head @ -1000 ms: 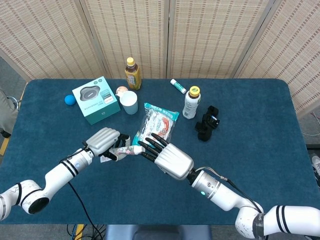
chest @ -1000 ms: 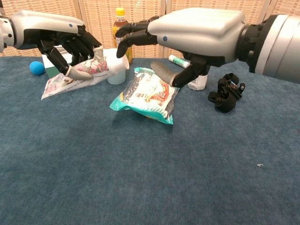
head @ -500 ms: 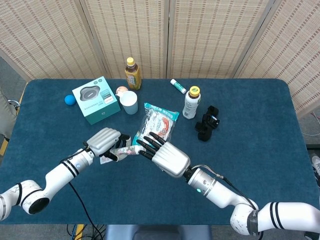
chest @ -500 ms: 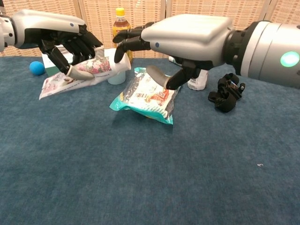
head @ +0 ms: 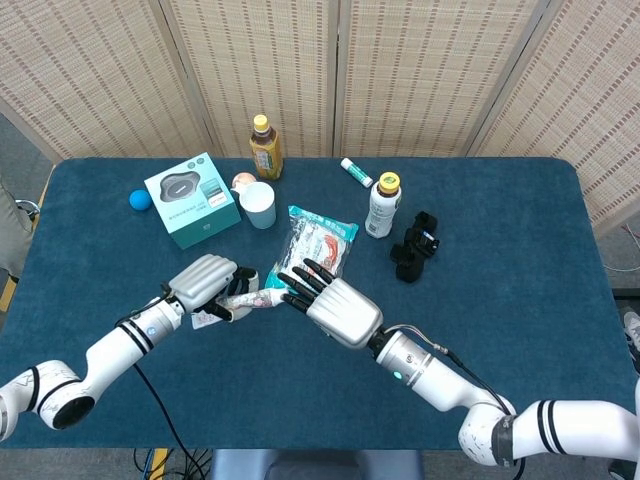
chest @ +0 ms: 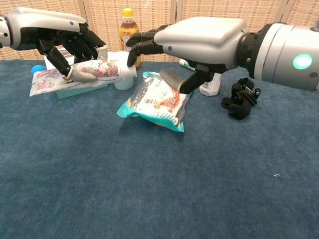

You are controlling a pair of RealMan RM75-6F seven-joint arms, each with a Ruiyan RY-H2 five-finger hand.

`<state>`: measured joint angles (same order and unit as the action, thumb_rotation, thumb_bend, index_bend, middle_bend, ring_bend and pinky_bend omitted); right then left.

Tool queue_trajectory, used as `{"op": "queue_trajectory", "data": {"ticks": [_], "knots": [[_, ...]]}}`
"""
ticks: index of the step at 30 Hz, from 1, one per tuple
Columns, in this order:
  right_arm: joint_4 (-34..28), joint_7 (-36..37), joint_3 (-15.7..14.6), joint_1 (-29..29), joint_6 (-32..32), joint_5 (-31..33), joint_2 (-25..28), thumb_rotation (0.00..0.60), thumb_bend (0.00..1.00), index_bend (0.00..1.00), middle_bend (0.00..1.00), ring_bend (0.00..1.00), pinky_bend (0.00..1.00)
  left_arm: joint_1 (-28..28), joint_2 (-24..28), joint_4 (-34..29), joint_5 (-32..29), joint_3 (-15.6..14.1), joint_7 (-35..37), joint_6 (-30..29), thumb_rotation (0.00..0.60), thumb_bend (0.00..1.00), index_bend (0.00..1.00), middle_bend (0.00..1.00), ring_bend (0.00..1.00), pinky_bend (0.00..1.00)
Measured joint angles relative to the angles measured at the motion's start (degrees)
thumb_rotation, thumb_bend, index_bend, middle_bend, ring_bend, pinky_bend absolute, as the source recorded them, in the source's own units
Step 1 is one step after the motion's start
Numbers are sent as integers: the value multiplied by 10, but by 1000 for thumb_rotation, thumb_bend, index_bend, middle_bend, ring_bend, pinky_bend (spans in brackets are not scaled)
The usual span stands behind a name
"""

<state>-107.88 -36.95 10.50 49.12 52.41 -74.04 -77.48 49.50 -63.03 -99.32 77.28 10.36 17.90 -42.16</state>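
Note:
My left hand (head: 205, 283) (chest: 65, 42) grips a floral-printed tube (head: 243, 299) (chest: 92, 70) around its middle and holds it about level above the table, white cap (chest: 128, 71) pointing at my right hand. My right hand (head: 335, 305) (chest: 199, 40) hovers palm down with its fingers spread and holds nothing. Its fingertips are just above the tube's cap; I cannot tell whether they touch it. Below the right hand lies a teal snack packet (head: 318, 247) (chest: 157, 102), flat on the blue tablecloth.
At the back left are a teal box (head: 191, 198), a blue ball (head: 139, 199), a white cup (head: 259, 204) and a brown tea bottle (head: 265, 147). A yellow-capped white bottle (head: 382, 205), a black clip-like object (head: 414, 246) and a small white stick (head: 355, 172) lie further right.
My left hand has lifted the tube and brought it from tilted to nearly level. My right hand has shifted slightly toward the tube's cap.

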Motion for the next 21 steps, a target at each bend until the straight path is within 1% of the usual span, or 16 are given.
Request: {"op": "queue_trajectory", "data": {"ticks": [11,21], "knots": [[9,-6,-7,10,3,19,-4,600,636,210,20,0,0,-6,9,9,23,-2,46,-5,600,446,670,716,607,583],[20,-4,-16,13,7,30,-5,600,637,210,18,0,0,-6,13,14,38,-6,68,-7,600,446,671,717,608,583]]}}
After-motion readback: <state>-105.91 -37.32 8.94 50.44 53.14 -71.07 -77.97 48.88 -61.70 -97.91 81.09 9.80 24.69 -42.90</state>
